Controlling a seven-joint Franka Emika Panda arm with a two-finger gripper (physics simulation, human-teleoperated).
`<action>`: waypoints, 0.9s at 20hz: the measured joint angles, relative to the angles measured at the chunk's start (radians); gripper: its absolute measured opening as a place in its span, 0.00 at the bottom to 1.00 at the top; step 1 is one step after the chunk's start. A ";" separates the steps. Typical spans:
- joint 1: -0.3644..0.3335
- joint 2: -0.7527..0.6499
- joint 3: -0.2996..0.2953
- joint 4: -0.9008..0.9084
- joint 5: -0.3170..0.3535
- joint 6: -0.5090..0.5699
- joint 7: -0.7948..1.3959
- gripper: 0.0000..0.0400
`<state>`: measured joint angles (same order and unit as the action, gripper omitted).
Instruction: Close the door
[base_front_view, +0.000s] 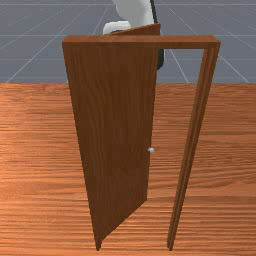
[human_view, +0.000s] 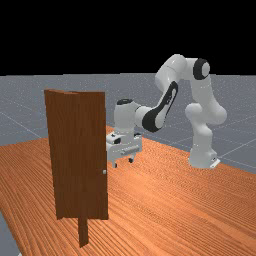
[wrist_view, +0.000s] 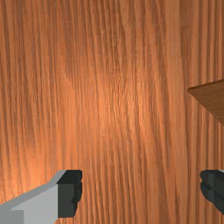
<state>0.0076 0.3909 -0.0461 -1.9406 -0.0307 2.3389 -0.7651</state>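
Behind the door's top, the gripper (base_front_view: 117, 27) is hidden in the front view. In the far view the gripper (human_view: 123, 162) hangs above the table, just right of the door (human_view: 77, 155). Wide apart and with nothing between them stand the fingers of the gripper (wrist_view: 141, 191). The door (base_front_view: 115, 125) is ajar, its free edge swung back toward the arm, with a small pale knob (base_front_view: 151, 150) at that edge. In the far view the knob (human_view: 104, 172) faces the gripper's side. A corner of the door (wrist_view: 212, 98) shows beside the gripper in the wrist view.
The door frame's top bar (base_front_view: 185, 42) and its post (base_front_view: 187, 150) on the front view's right stand upright, with a gap between post and door. Around the frame lies the wooden table (base_front_view: 225, 150). The arm's base (human_view: 202, 159) is at the far view's right.
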 joint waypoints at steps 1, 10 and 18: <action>0.000 -0.008 0.000 -0.014 -0.001 0.005 0.000 0.61; 0.001 -0.049 -0.003 -0.075 -0.002 0.024 0.008 0.92; 0.048 -0.046 0.087 -0.068 -0.043 0.029 -0.175 1.00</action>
<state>0.0559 0.3452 0.0412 -2.0086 -0.0734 2.3676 -0.9400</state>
